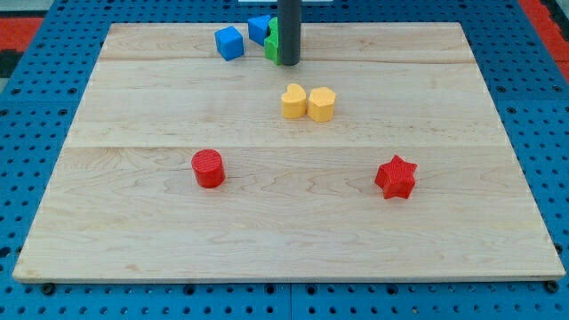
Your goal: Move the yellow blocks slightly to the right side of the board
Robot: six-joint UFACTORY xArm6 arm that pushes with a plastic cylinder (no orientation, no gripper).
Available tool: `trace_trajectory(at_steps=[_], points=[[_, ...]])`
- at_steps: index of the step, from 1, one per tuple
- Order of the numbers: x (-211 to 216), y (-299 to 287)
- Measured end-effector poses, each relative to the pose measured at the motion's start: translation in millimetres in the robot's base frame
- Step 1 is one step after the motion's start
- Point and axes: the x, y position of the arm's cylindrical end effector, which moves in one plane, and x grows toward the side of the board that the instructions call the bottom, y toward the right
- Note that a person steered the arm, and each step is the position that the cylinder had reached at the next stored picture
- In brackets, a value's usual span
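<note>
- While the dark rod stands upright near the view's top, my tip (288, 63) rests on the wooden table (160, 222), just above and a little to the left of the two yellow blocks.
- There is no hand on this arm to open or close, only the rod, and it has hold of nothing.
- The yellow heart-shaped block (293, 101) and the yellow hexagonal block (322, 104) sit side by side, touching, slightly above the middle of the table, the heart on the view's left.
- My tip is apart from both yellow blocks, with a strip of bare wood between.
- A green block (271, 44) sits right against the rod on its left side, partly hidden, so its shape cannot be told.
- A blue cube-like block (228, 43) lies to the view's left of the rod; a second blue block (259, 27) sits behind it near the top edge.
- A red cylinder (208, 168) stands at lower left, and a red star (396, 177) at lower right, well apart.
</note>
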Motion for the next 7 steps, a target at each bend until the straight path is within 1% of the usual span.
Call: trace_trajectory(at_steps=[1,2,3,4,5,6,7], points=[[0,0],[14,6],[48,-45],[72,-43],[77,-31],[94,-30],[86,-21]])
